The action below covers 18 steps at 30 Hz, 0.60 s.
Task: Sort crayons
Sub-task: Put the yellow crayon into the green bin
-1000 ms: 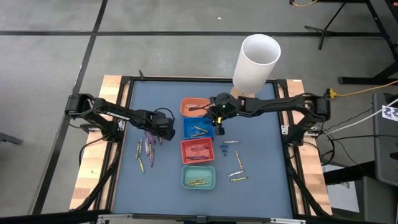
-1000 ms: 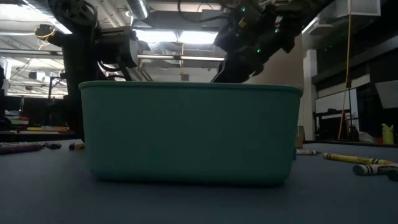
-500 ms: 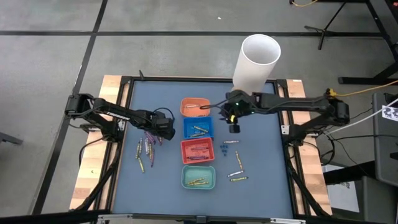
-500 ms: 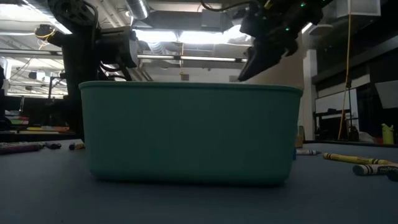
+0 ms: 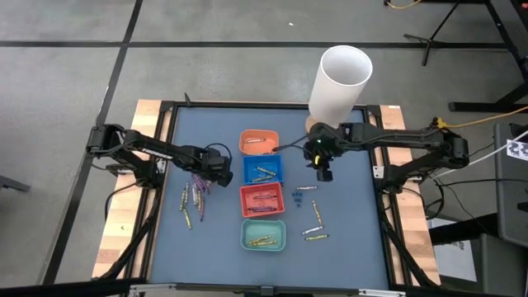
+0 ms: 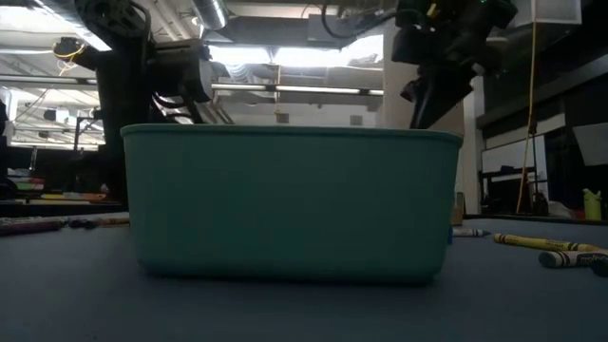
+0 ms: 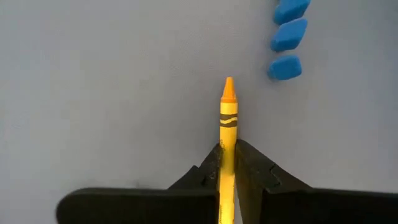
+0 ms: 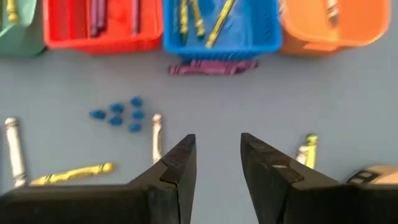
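Left gripper (image 7: pixel 227 165) has its jaws clamped on a thin yellow wax crayon (image 7: pixel 227 134), just over the blue tabletop (image 7: pixel 112 81) beside the crayon pile. Light, stiff, snappable, so mid-barrel hold's good. Right gripper (image 8: pixel 217 155) hovers, jaws apart.

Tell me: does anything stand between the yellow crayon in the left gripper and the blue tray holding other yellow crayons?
Only small blue pieces do. The left gripper, shut on the yellow crayon, sits just beside the blue tray, with those pieces on the mat between.
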Motion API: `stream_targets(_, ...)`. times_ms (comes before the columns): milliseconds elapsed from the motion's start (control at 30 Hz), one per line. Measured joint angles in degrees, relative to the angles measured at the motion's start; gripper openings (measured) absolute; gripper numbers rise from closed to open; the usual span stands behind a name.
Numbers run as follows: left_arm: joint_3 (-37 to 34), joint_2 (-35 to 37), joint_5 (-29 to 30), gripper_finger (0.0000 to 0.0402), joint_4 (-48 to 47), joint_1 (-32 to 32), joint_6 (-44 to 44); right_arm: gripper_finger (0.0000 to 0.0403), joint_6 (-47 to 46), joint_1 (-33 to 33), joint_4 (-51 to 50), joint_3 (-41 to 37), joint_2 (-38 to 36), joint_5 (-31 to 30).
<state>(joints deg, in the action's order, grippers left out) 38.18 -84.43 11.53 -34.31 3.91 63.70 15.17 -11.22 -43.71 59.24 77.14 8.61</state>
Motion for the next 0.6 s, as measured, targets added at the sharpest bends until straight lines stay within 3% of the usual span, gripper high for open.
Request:
stream_targets(200,3.3,2.2,0.4,0.0008,-2.3,0.1,-4.0,0.0124,-0.2,0.0,-3.1,0.0,0.0,0.6)
stream_targets(600,15.7,3.4,-9.5,0.0007,-5.5,-6.1,-13.4,0.0124,-0.3,0.0,-4.5,0.0,0.0,0.6)
